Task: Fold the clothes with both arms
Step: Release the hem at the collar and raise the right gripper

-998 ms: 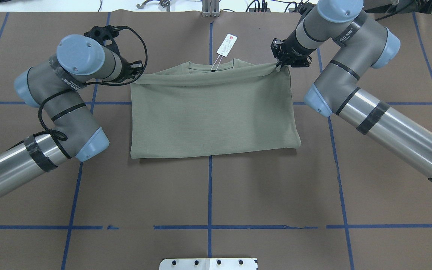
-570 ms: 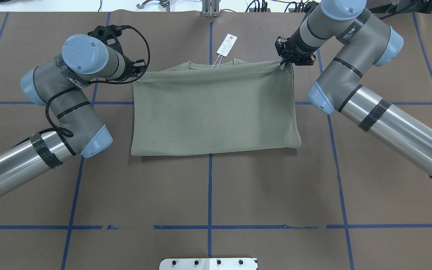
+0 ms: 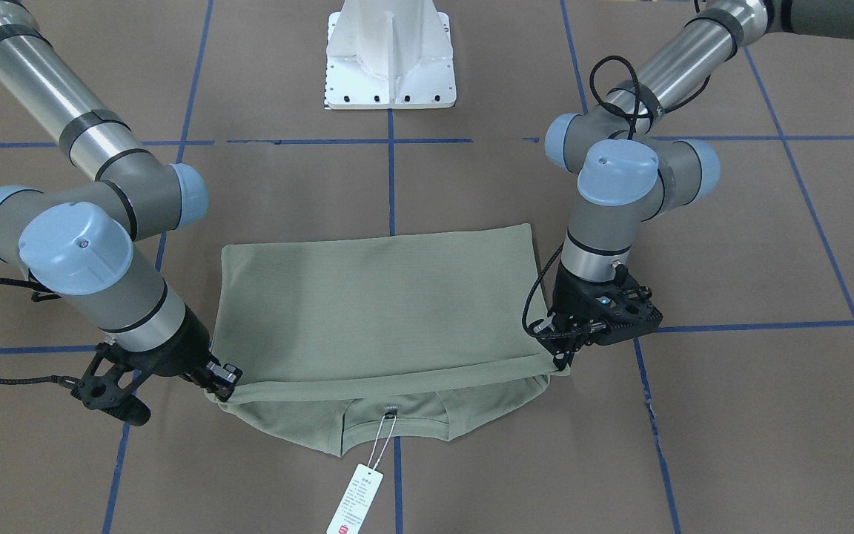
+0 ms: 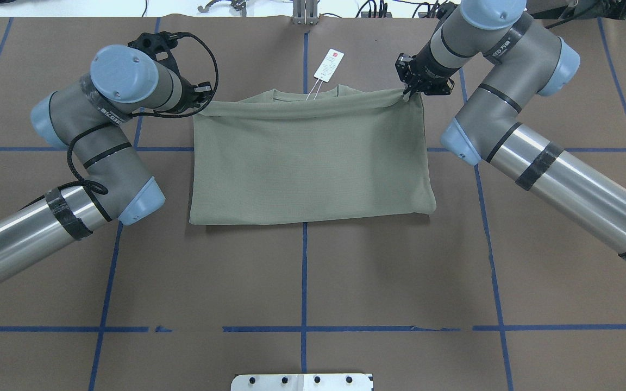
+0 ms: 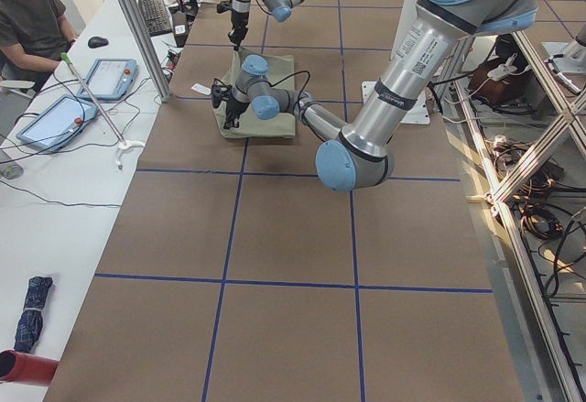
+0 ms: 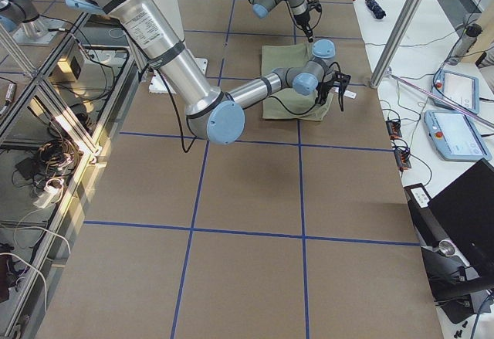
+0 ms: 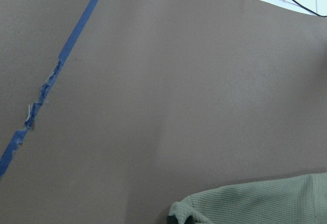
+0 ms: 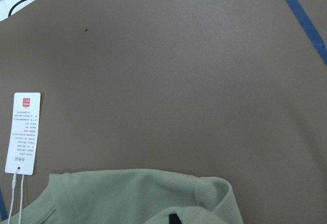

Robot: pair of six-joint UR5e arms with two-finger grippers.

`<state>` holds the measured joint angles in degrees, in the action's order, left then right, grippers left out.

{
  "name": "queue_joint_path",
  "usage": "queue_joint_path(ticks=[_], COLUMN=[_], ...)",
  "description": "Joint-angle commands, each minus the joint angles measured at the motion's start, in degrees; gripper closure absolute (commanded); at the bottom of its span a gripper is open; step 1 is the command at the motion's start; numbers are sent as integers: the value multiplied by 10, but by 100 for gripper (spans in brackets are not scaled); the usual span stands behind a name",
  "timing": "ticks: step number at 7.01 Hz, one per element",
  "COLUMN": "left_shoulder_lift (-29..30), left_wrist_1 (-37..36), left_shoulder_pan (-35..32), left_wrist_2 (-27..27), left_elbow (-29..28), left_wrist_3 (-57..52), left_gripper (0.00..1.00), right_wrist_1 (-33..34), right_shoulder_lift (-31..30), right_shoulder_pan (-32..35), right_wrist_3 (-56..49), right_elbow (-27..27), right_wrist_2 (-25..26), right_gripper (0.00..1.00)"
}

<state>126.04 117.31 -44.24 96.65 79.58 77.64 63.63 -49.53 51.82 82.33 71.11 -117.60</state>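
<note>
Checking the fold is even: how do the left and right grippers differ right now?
The right gripper holds its corner farther forward than the left gripper, so the folded edge slants. The left is tilted more; the right points closer to straight down. Both are shut on the shirt.

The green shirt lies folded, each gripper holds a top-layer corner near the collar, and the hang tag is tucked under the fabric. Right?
The hang tag is not tucked under; it lies exposed on the table beyond the collar, as the overhead exterior view shows. Otherwise yes: shirt folded, left gripper and right gripper each holding a corner.
</note>
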Motion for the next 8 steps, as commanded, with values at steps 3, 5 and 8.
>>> queue_joint_path(ticks=[3,5,8], left_shoulder_lift=[3,7,5], left_wrist_1=[0,0,-3], left_shoulder_pan=[-1,0,-1], left_wrist_2=[0,1,3], left_elbow=[1,1,3], left_wrist_3=[-2,-5,-7], left_gripper=[100,35,0], right_wrist_1=[-21,-24,-25], right_shoulder_lift=[-3,-6,-15], right_shoulder_pan=[-7,-7,-4], right_wrist_3=[-20,-31,-55], right_elbow=[1,0,3], right_wrist_2=[-1,1,3], right_gripper=[98,39,0])
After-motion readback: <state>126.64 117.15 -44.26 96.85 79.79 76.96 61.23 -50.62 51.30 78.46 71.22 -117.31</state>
